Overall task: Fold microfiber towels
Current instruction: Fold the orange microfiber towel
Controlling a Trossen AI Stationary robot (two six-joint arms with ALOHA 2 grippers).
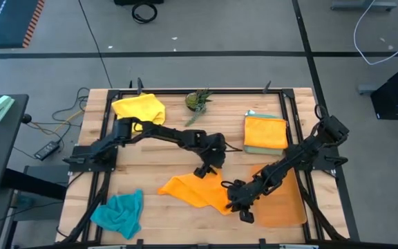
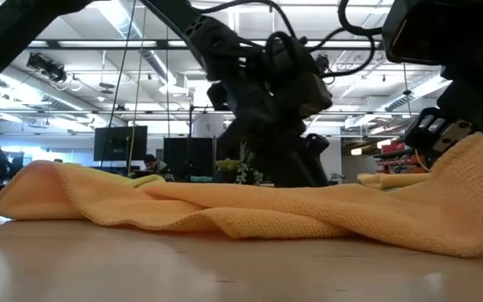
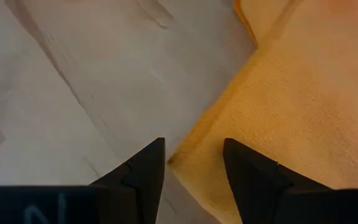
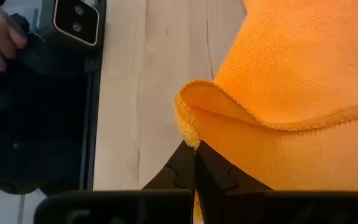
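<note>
An orange microfiber towel (image 1: 193, 190) lies spread and rumpled on the wooden table (image 1: 164, 162), a little right of its middle. My right gripper (image 1: 235, 205) is shut on the towel's near right part, and in the low view that end (image 2: 468, 176) rises off the table. My left gripper (image 1: 204, 171) hangs open over the towel's far edge. In the left wrist view its fingers (image 3: 145, 171) stand on either side of a towel corner (image 3: 174, 159), and I see no contact. My right gripper pinches the towel's hemmed edge at a curled-over corner (image 4: 190, 135) between its two fingertips (image 4: 211, 163). The fingers slant down from the table's right side. The pinched part is raised and folds back on itself. The rest of the towel lies slack on the table.
A crumpled yellow towel (image 1: 140, 108) lies at the far left and a teal one (image 1: 119, 211) at the near left. A folded orange towel on a pale green one (image 1: 265, 131) sits at the far right. A translucent orange mat (image 1: 287, 202) lies near right, a small plant (image 1: 199, 101) at the far middle.
</note>
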